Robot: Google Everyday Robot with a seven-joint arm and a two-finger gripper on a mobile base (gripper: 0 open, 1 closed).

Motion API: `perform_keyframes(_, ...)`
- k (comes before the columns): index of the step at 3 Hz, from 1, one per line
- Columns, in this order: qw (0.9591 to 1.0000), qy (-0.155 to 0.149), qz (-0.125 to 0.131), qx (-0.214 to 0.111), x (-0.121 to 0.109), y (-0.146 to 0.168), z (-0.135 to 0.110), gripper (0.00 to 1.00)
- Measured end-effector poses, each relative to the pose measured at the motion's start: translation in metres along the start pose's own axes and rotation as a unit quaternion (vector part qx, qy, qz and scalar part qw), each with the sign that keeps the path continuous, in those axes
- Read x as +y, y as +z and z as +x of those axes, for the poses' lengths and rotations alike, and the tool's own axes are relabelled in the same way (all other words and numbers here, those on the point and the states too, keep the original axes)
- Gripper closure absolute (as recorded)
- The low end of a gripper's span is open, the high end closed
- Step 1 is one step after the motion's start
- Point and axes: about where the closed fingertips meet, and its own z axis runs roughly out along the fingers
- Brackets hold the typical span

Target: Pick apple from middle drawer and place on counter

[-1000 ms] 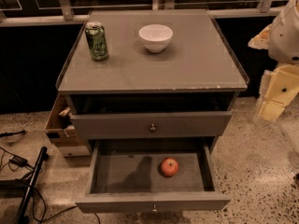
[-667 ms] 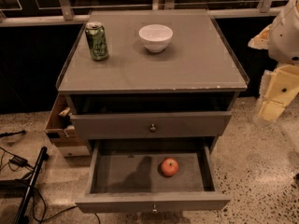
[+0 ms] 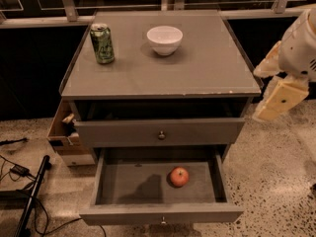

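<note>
The apple [image 3: 179, 177] lay in the open middle drawer [image 3: 128, 181], pulled out below the front edge of the counter [image 3: 197, 73]. The hand had moved a little in the last second: it hung off the counter's right front corner, holding nothing visible, its opening impossible to tell. The reach for the apple had seemingly just begun.

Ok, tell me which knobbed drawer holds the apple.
The lower one, the middle drawer, pulled far out with the apple on its floor; the upper drawer shows no apple. The gripper hangs right of the counter, away from both.
</note>
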Motion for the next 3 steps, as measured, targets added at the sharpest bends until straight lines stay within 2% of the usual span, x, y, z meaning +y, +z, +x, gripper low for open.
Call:
perform_keyframes(1, 0.9990, 0.015, -0.007, -0.041, 0.012, 0.052, -0.004, 0.59)
perform_keyframes(2, 0.9938, 0.056, -0.034, -0.090, 0.033, 0.148, -0.007, 0.90)
perform_keyframes(3, 0.9874, 0.101, -0.050, -0.111, 0.051, 0.223, 0.002, 1.00)
